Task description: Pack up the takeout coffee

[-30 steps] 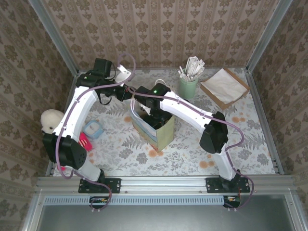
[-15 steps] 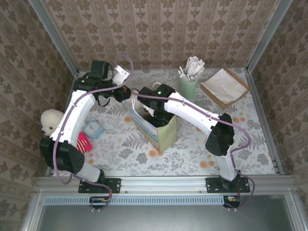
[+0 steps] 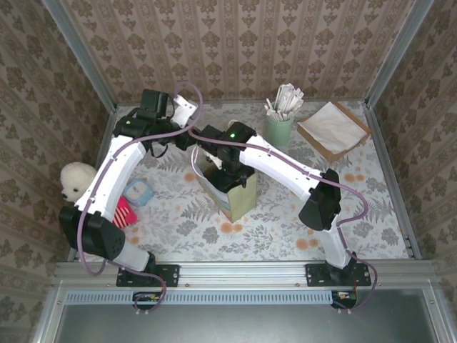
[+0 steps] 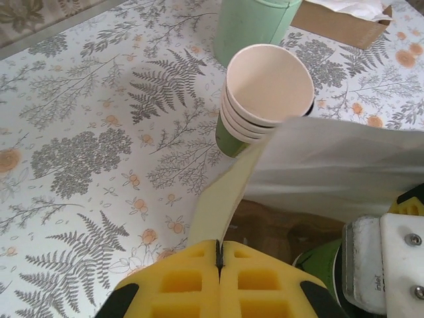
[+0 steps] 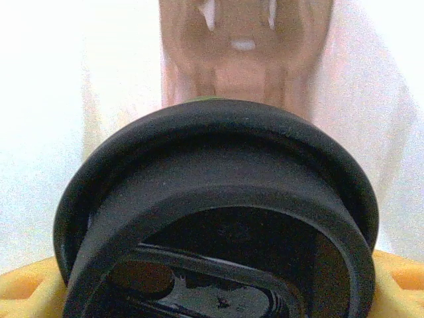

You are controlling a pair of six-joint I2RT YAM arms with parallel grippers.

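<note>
Lid of the takeout coffee (image 5: 218, 199): black plastic, smooth, semi-gloss with soft highlights. Paper bag (image 4: 331, 165): thin matt paper, white inside, pale yellow-green outside; stack of cups (image 4: 268, 86): matt paper, cream inside, green outside. Table (image 4: 79, 152) cover: flat, matt, printed with ferns and flowers; left claw (image 4: 218, 265): matt yellow plastic with moulded pockets; frame rail (image 3: 243, 271): bare brushed metal; plush toy (image 3: 71, 179): white, fluffy pile.

Mouth of the paper bag (image 3: 241, 202) full of right end effector (image 3: 227, 174) and takeout coffee (image 5: 218, 199); stack of cups (image 4: 268, 89) just behind
</note>
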